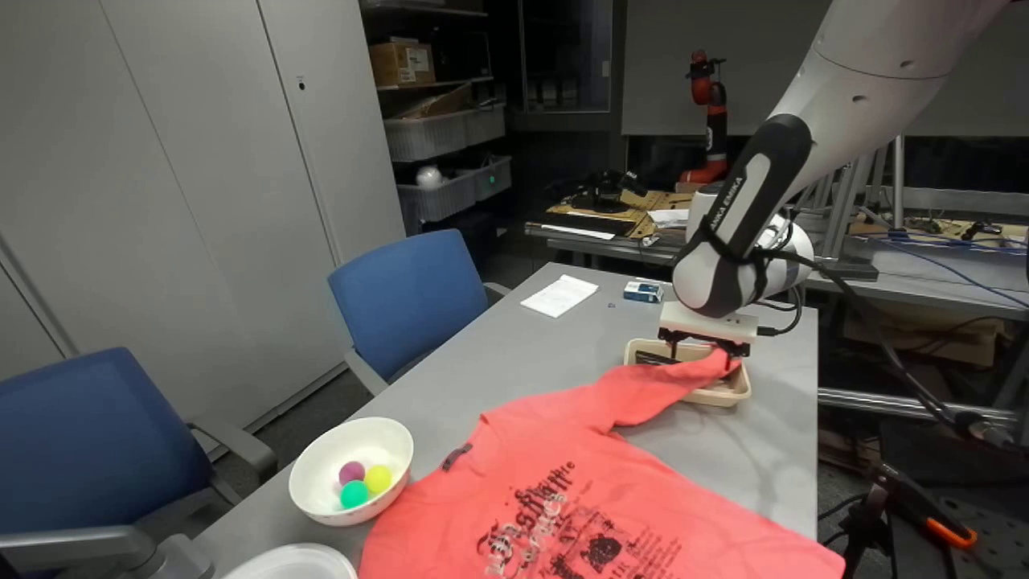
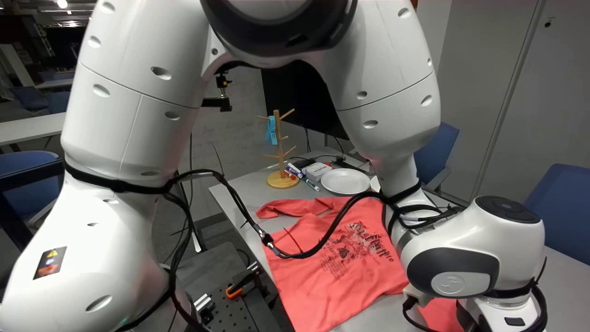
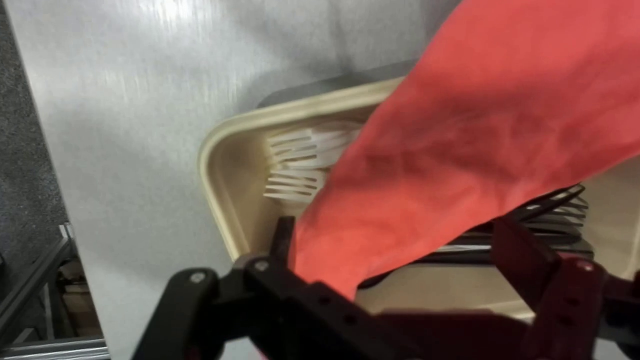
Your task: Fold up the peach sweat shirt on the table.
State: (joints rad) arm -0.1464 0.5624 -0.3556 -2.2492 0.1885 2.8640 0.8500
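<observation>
See gripper (image 3: 396,244) with jaws wide apart, clamping nothing, above cutlery tray (image 3: 227,170); see peach sweat shirt (image 1: 579,482) across table (image 1: 522,362), reaching one sleeve (image 1: 643,392) over that tray, near white bowl (image 1: 325,458) and wooden stand (image 2: 280,157).

A white bowl (image 1: 354,438) with three balls (image 1: 379,480) stands by the bench (image 1: 522,362) edge facing the blue chairs (image 1: 406,301); paper (image 1: 559,296) lies near a corner at one end. A beige tray (image 3: 235,170) holds white forks (image 3: 325,150). Toward the opposite end edge are a wooden rack (image 2: 280,161), markers (image 2: 295,169) and a white plate (image 2: 345,181).
</observation>
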